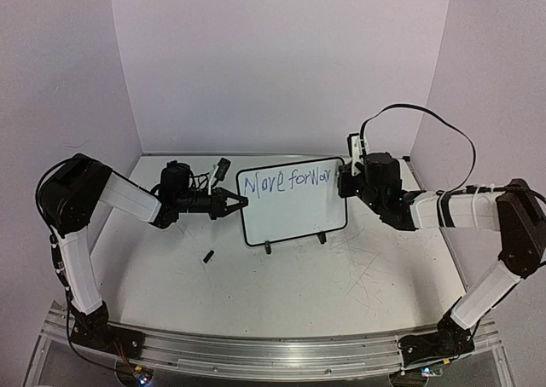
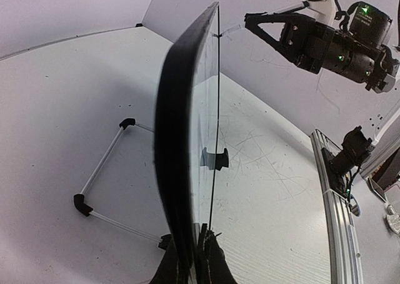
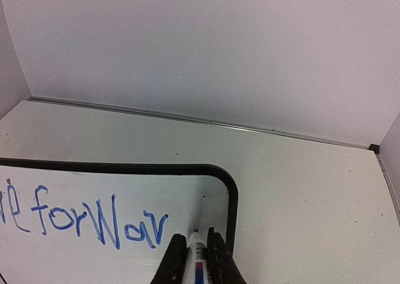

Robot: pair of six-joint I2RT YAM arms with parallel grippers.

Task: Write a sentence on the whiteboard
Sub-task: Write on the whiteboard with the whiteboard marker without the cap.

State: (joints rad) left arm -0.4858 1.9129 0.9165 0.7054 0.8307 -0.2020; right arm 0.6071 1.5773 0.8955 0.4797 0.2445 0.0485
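Clamping marker [image 3: 197,262], right end effector [image 1: 344,181] levelled at whiteboard [image 1: 294,212]

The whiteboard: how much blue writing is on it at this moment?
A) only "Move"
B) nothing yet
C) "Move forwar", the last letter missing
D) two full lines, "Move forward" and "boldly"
C: on the whiteboard the blue writing stops at "forwar", and the marker in the right gripper points at the bare board just after the r.
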